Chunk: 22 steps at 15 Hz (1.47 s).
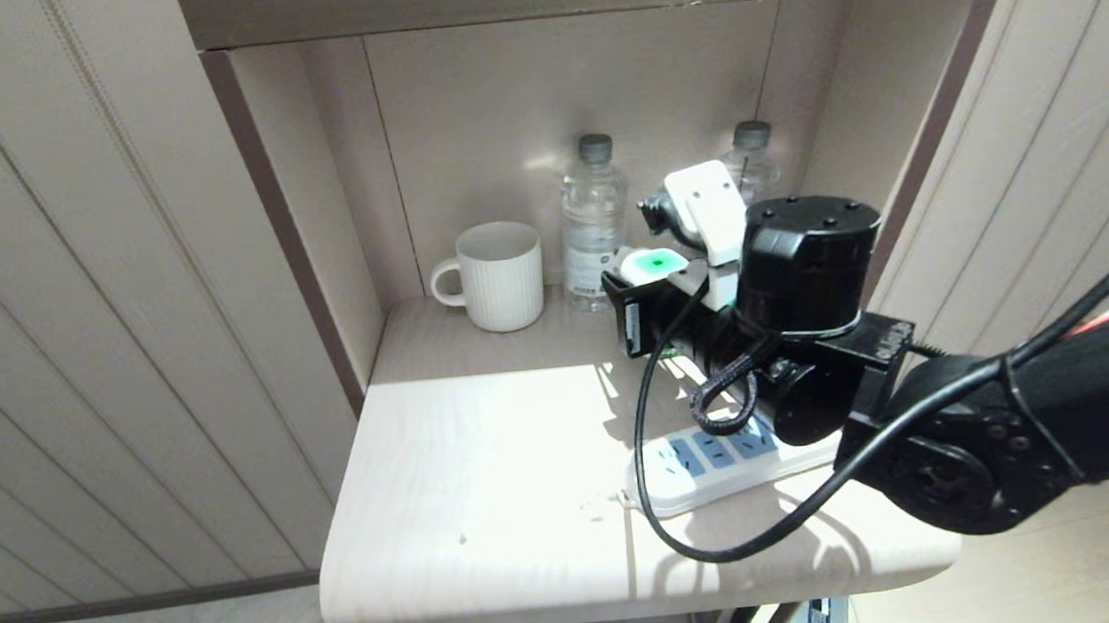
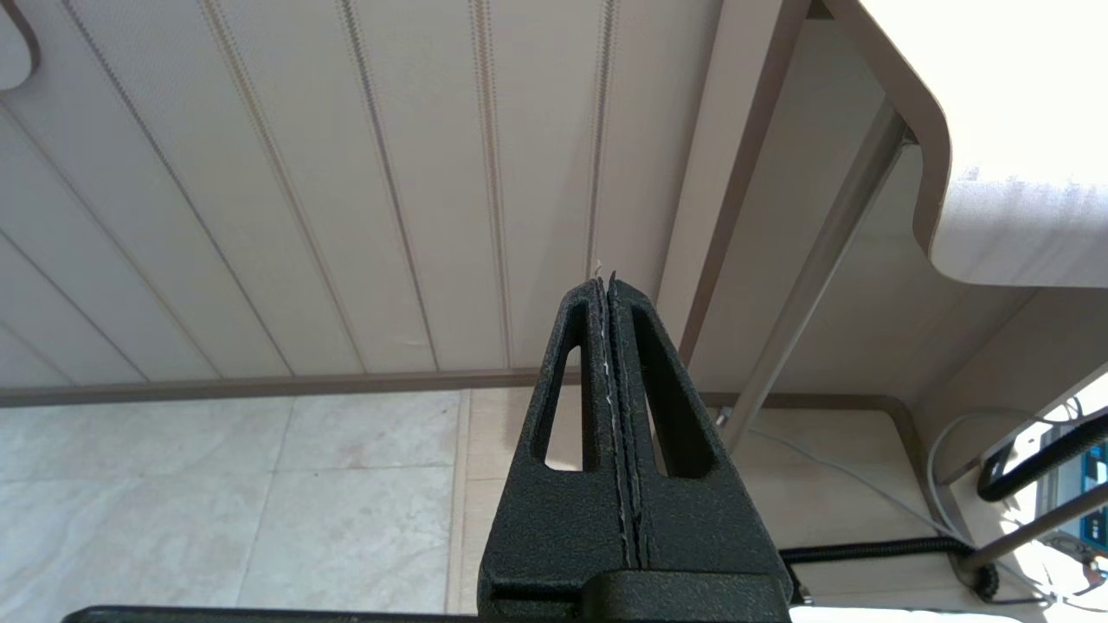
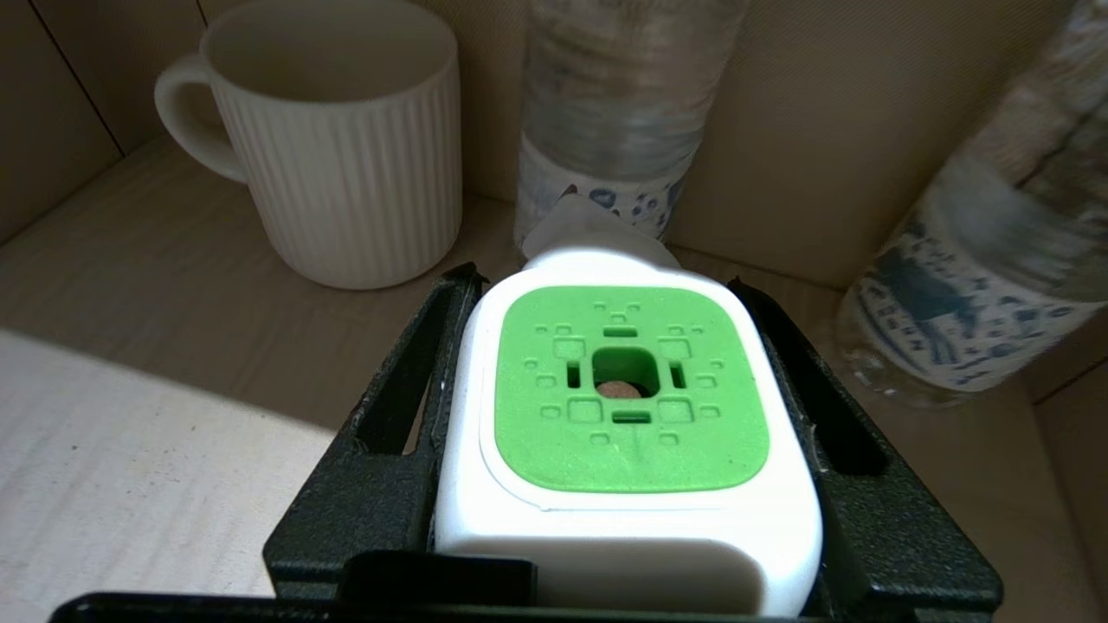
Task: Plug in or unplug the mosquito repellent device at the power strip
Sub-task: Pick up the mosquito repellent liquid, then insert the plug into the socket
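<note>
- Between the black jaws of the right gripper (image 3: 623,433) sits the mosquito repellent device (image 3: 628,415). The jaws are partly open and press on its two white sides, so they have hold of it.
- Its green face fills the middle of the right wrist picture. The face has small square marks and a hole in its middle.
- Seen from the head picture, the device (image 1: 653,265) is a little right of the middle of the frame. It is held up above the worktop (image 1: 471,499), in front of the shelf back wall.
- Below the right arm, in the lower middle of the head picture, lies the power strip (image 1: 718,463). It is flat on the worktop, and the arm hides its far part. The device is not touching the strip.
- A thin black cable (image 1: 641,444) hangs from the arm and loops across the strip.
- A white ribbed mug (image 1: 496,274) stands to the left of the device, near the back.
- A clear water bottle (image 1: 593,218) stands just beside the mug. A second water bottle (image 1: 752,162) stands further right, partly hidden by the arm.
- Far from all this, the left gripper (image 2: 606,285) hangs low beside the worktop leg, over the tiled floor (image 2: 225,502). Its jaws are pressed together and hold nothing.
</note>
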Tool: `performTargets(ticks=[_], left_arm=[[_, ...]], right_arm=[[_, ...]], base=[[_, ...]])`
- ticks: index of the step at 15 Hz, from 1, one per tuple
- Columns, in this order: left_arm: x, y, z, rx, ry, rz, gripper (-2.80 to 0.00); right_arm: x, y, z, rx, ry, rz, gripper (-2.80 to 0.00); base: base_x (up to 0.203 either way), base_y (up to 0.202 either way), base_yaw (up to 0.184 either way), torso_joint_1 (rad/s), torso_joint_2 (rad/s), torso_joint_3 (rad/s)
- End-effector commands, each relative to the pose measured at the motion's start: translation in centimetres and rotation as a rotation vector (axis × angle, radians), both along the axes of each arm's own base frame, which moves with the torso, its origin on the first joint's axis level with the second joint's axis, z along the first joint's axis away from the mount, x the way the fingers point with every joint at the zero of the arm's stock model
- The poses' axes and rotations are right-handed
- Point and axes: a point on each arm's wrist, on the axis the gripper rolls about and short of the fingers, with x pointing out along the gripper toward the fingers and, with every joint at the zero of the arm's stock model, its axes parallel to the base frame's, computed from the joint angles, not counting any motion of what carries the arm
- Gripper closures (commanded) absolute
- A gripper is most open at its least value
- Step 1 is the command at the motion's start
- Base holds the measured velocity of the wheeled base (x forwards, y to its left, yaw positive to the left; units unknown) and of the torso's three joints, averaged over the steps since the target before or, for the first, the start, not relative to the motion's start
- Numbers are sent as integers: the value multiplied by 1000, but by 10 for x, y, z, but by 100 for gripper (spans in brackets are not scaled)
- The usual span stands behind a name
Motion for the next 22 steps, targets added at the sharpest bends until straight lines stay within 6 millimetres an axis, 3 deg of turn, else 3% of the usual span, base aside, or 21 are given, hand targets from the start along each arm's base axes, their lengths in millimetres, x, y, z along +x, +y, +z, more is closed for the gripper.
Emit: performTargets(ticks=[1,4,6,13,17,19,22], left_arm=[[0,0,0,0,2,1,0],[0,0,0,0,1,1,0],[0,0,0,0,1,0,0],[0,0,0,0,2,-1,0],[0,0,0,0,2,1,0],[0,0,0,0,2,1,0],[0,0,0,0,1,-1,0]], right_arm=[[-22,-16,40,21,-24,-14,0],[-47,-37,59,-26,34,-22,0],[-63,-50,60,-110,137,-21,0],[-91,-78,95,-143,439,-25,0],[-112,-91,87,-282,740,84,0],[-124,-99,87,-268,789,176,0],[-127,-101,82,-291,838,170,0]], base=[[0,0,0,0,0,0],[0,0,0,0,0,0],[0,0,0,0,0,0],[0,0,0,0,0,0],[0,0,0,0,0,0],[0,0,0,0,0,0],[0,0,0,0,0,0]])
